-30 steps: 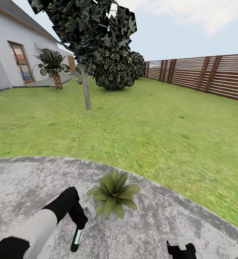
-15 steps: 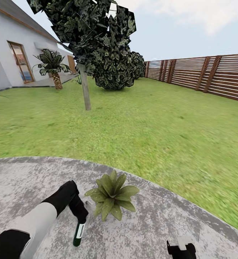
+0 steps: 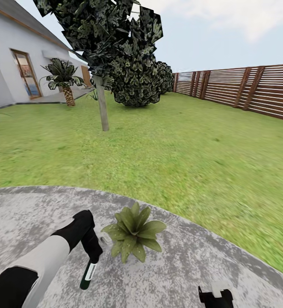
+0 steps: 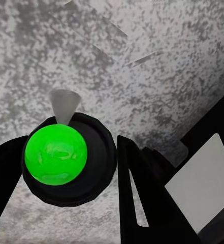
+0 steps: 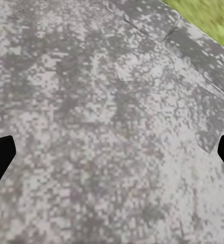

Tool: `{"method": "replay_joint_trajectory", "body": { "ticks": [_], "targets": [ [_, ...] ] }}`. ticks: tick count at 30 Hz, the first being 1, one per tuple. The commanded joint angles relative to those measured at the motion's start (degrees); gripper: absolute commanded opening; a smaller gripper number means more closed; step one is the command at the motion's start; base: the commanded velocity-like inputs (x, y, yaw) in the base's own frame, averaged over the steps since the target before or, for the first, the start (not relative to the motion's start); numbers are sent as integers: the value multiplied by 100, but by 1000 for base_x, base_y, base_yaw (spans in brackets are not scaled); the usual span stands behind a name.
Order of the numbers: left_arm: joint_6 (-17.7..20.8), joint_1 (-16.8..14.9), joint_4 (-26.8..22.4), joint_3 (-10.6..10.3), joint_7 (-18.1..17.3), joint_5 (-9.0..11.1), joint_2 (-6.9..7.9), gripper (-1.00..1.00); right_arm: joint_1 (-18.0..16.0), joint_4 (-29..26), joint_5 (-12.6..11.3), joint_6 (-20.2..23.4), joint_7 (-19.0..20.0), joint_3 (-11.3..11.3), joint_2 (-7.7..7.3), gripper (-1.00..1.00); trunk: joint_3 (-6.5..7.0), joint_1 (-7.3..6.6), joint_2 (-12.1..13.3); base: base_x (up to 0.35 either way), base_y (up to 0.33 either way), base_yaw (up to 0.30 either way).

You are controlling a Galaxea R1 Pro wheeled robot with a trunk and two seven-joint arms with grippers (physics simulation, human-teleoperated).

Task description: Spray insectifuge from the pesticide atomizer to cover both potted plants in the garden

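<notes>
We find the left hand (image 3: 91,256) clenched on the pesticide atomizer (image 3: 87,276), which hangs below it over the grey patio (image 3: 26,214), tilted a little. In the left wrist view the atomizer (image 4: 66,157) shows end-on as a dark round body with a bright green cap and a pale cone, a black finger (image 4: 142,188) on each side of it. Just beside the left hand stands one potted plant (image 3: 134,232), on the patio near its curved edge. The right hand (image 5: 112,157) is released, fingertips wide apart above bare paving. Beyond lie the lawn (image 3: 171,149), a tree (image 3: 102,102), a palm (image 3: 63,79), the house (image 3: 13,64) and the wooden fence (image 3: 252,90).
</notes>
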Motion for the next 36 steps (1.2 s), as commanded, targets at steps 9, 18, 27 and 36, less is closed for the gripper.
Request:
{"method": "replay_joint_trajectory", "body": {
  "ticks": [9,18,27,36],
  "targets": [
    [42,-3,-35,42,-23,2,1,-100,-4,7,61,-18,-23,-34,5,100,-5,-1,-2,0,-126,36],
    [45,-3,-36,32,-3,4,-6,-100,-4,7,61,-18,-15,-29,9,100,-5,-1,-2,-138,-236,74],
    [116,-3,-36,28,26,11,-2,-100,-4,7,61,-18,-15,-29,9,100,-5,-1,-2,-152,-97,0],
    [700,-52,-49,232,469,82,-210,-100,-4,7,61,-18,-16,-32,-7,100,-5,-1,-2,-2,-1,0]
  ]
}}
